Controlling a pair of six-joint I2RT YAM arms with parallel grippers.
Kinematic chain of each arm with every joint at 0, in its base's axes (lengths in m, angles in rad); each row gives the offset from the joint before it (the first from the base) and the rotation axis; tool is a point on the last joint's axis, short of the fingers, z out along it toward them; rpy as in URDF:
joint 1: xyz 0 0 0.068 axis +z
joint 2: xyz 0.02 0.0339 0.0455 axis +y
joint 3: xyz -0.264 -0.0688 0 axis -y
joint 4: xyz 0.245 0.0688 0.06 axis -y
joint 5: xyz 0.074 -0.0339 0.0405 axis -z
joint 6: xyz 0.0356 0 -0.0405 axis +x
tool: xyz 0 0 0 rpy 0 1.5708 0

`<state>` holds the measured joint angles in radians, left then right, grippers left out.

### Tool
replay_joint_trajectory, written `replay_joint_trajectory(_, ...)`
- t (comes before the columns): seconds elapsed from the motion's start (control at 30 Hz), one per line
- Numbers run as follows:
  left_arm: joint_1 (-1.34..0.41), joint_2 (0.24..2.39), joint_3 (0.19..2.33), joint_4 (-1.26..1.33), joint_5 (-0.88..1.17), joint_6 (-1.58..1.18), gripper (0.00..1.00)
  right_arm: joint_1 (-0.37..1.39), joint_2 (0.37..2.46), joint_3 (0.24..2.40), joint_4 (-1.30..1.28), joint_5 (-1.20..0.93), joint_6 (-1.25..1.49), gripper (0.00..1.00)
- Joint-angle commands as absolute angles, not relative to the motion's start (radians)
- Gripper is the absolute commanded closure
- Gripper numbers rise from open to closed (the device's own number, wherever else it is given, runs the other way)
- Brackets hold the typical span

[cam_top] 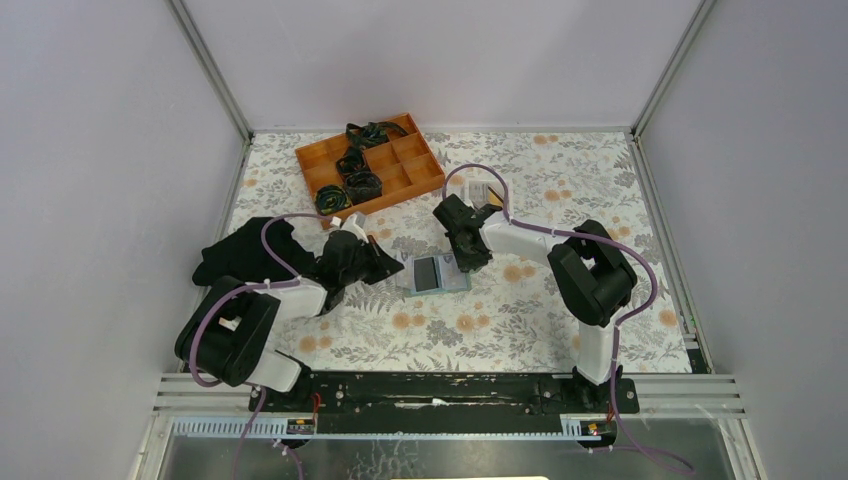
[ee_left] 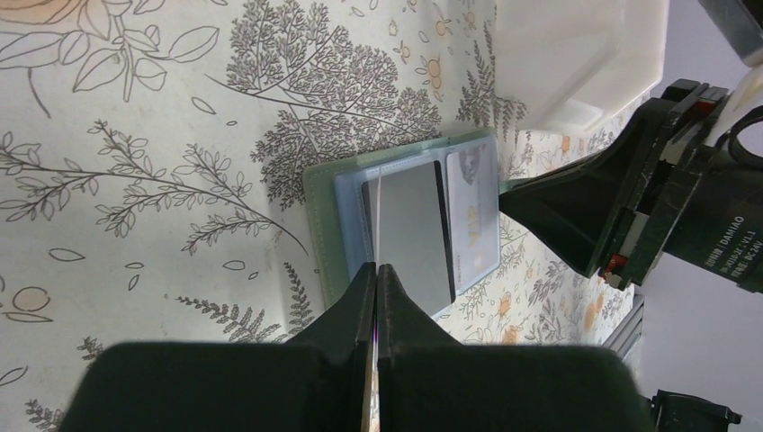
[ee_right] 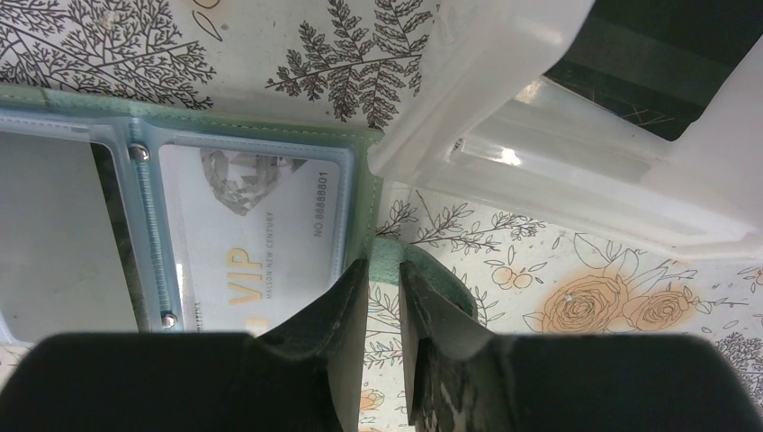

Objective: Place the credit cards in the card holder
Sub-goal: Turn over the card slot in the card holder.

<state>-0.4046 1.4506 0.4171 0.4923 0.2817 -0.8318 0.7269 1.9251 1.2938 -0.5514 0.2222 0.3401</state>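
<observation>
Green wallet (cam_top: 439,273) lies open, right claw (ee_right: 384,266) nipping its edge, left claw (ee_left: 376,268) clamped on a card (ee_left: 381,216) over it.

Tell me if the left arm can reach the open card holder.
Probably yes: the card holder lies open just ahead of the left pincer, which grips a card edge-on; the right pincer sits only at its far edge.
</observation>
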Motion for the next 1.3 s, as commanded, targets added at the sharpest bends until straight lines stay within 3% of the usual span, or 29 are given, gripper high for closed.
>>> replay_joint_trajectory(0.0,-0.393,1.448,0.442,0.44,0.291,-0.807,1.0,0.735,1.933,1.31,-0.535,0.236,0.327,0.74)
replay_joint_trajectory(0.63,-0.391,1.419,0.387,0.429,0.154,-0.9,1.0,0.729,1.945,1.319,-0.534,0.233,0.299,0.74)
replay_joint_trajectory(1.27,-0.393,1.489,0.354,0.583,0.259,-0.939,1.0,0.727,1.943,1.304,-0.522,0.221,0.287,0.74)
